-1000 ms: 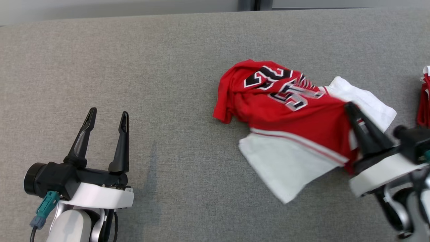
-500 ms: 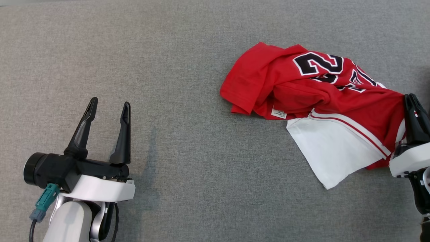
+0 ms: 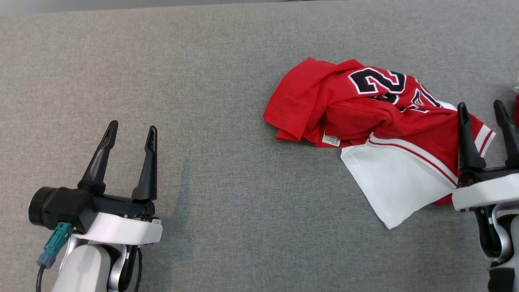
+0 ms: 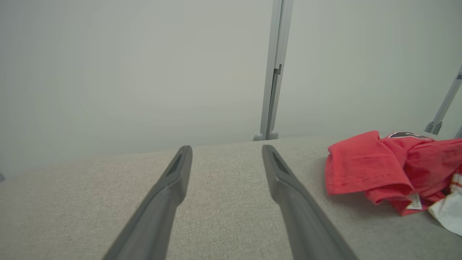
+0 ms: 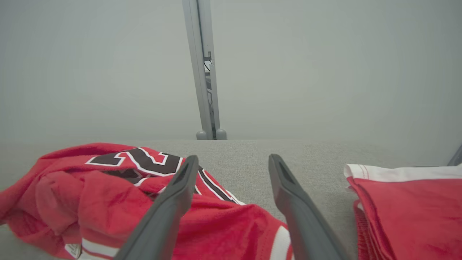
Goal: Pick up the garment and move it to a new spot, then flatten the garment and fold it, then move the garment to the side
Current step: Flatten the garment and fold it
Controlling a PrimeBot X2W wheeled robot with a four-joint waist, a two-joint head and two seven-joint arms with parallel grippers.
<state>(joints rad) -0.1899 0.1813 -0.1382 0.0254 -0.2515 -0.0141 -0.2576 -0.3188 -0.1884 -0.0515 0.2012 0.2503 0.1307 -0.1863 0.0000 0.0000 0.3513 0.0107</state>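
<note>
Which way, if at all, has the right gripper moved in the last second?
Yes: the right gripper went rightward, closer to the folded red garment; fingers open.

Looks like a robotics lab test bench, folks: a broad worktop [image 3: 227,73] covered in plain grey fabric, backed by blank pale wall panels [image 4: 126,72] that meet at a bare metal upright [image 4: 269,108], with a slanted metal strut [image 4: 446,103] off at the edge. Over that cloth surface stand the left gripper [image 3: 132,125] and right gripper [image 3: 479,103] on white wrists. The props are the garment [image 3: 365,117], crumpled, near a neat pile of red and white cloth [image 5: 408,209].
</note>
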